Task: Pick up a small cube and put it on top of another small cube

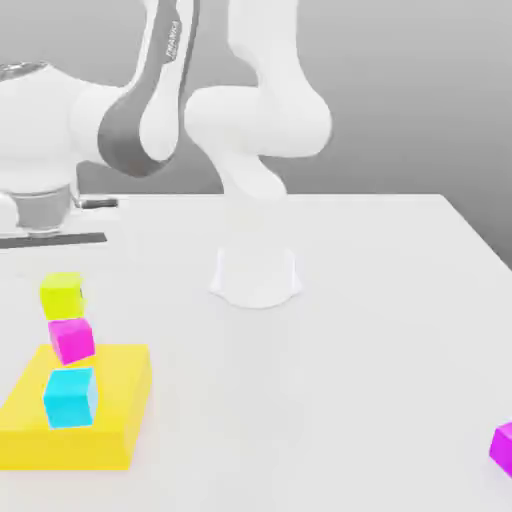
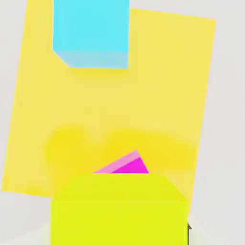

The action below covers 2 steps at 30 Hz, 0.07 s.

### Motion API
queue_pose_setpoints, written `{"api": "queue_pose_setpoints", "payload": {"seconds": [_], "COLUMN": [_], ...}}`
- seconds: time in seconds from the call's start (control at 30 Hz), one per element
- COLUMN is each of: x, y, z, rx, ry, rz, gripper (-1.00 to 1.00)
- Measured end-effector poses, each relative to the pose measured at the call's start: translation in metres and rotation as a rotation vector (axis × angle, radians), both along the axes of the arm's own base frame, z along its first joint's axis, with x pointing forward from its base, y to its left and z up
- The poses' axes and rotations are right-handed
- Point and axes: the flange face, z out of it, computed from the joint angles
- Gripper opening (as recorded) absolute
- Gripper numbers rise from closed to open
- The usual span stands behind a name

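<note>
White table (image 1: 360, 350): lime-yellow cube (image 1: 62, 295) is held above the magenta cube (image 1: 72, 340), stacking not yet done. Gripper is closed on the cube; lowering, release and retreat remain.

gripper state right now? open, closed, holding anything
Gripper: closed, holding the lime-yellow cube; it sits close under the hand camera, above the magenta cube.

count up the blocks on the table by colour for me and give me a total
Lime-yellow cube: 1
Magenta cubes: 2, one under the lime-yellow cube, one at the exterior view's right edge
Cyan cube: 1
Yellow slab: 1
Total: 5
</note>
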Motion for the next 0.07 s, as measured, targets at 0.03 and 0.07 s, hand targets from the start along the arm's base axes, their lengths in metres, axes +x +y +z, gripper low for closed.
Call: {"api": "queue_pose_setpoints", "payload": {"seconds": [0.03,0.07], "x": [0.0,0.0], "y": [0.0,0.0], "z": [0.0,0.0], "rx": [0.0,0.0], "ry": [0.0,0.0], "rz": [0.0,0.0], "gripper": [1.0,1.0]}}
